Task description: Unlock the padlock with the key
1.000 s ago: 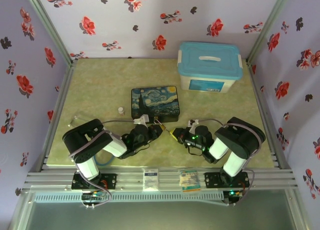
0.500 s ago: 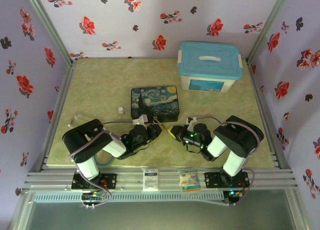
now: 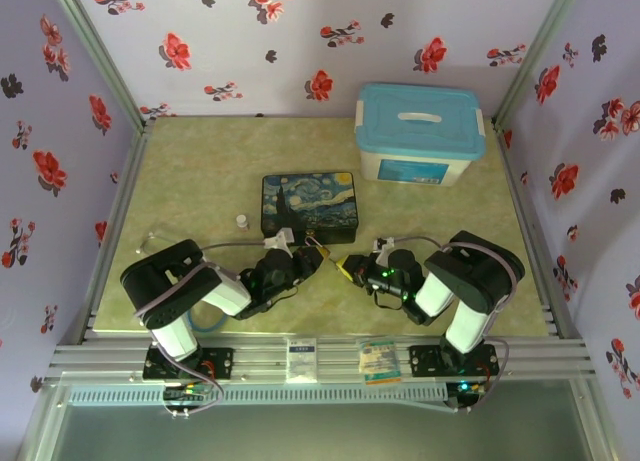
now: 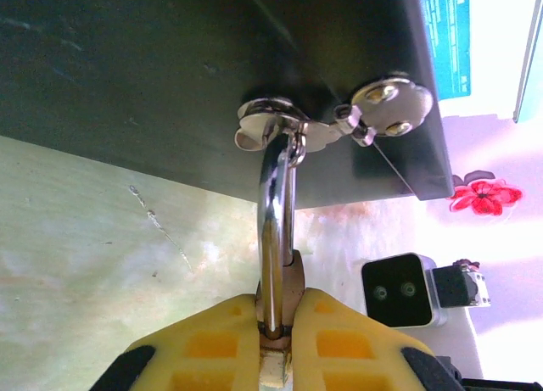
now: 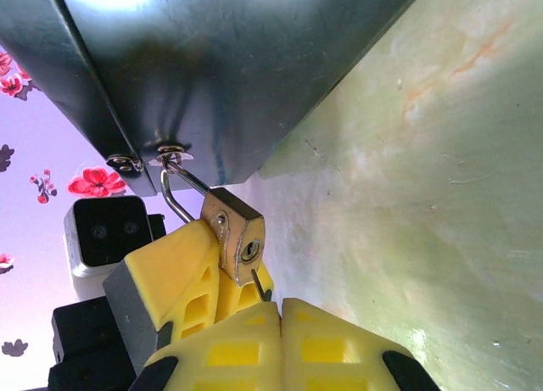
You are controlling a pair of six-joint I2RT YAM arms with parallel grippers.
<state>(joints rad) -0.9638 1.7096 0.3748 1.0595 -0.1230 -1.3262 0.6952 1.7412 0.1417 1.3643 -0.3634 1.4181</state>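
Gripping the padlock [image 5: 236, 230] by its brass body in the left pincer [image 4: 276, 319], closed almost fully on it, with the shackle [image 4: 273, 213] threaded through the hasp [image 4: 284, 124] on the front of the tin [image 3: 310, 206]; seemingly held so to steady the lock just above the bench [image 3: 200, 171] and turn the keyhole [image 5: 249, 252] toward the other arm; pinching the key [image 5: 258, 282] in the right pincer [image 5: 280, 310], shut tight on it, leaving only a thin grey tip proud of the yellow fingers; aimed up at the keyhole from just beneath, touching the lock or nearly so, hard to tell which; judged to be at the lining-up stage, with insertion and turning not yet done; calling next for a small push along the key's own line without letting the lock swing on the hasp; risking a slip past the slot, given so tiny a tip and opening; finding no brand on lock or key; seeing a swirling night sky painted on the tin but no words; noting a blue label on the box [image 3: 420, 131] and two tags [image 3: 301, 359] on the front rail [image 3: 520, 353], all too small to read.
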